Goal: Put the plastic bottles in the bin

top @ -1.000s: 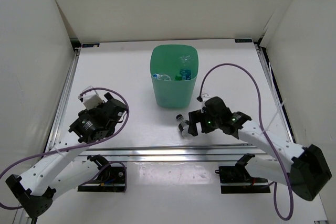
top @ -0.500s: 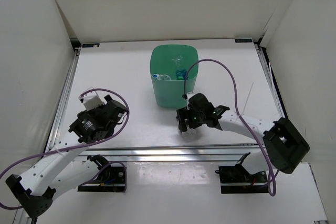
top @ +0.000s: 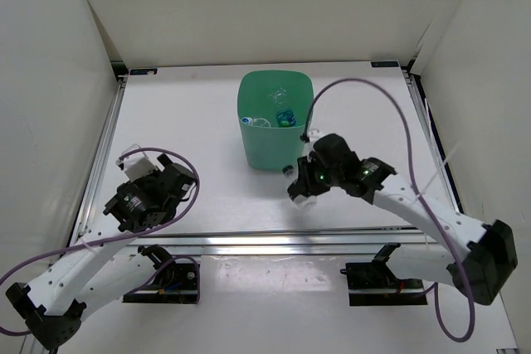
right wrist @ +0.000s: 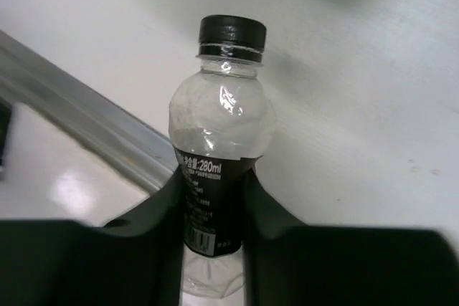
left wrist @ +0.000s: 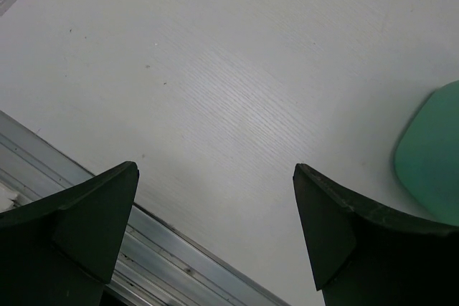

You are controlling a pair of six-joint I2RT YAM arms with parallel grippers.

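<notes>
The right gripper [right wrist: 212, 195], jaws pinching the dark-capped bottle [right wrist: 222, 116] at its label just beside the green bin [top: 274, 143], may knock the bin's wall if carried low; the left gripper [left wrist: 215, 198] hovers with jaws spread.

White table top [top: 191, 122], matte, with a faint wood grain close up. Bordered by an aluminium rail [top: 249, 242] along the near edge and another down the left side. Standing directly on it, toward the back and about centred: mint-green bin [top: 274, 145], upright, mouth open upward.
</notes>
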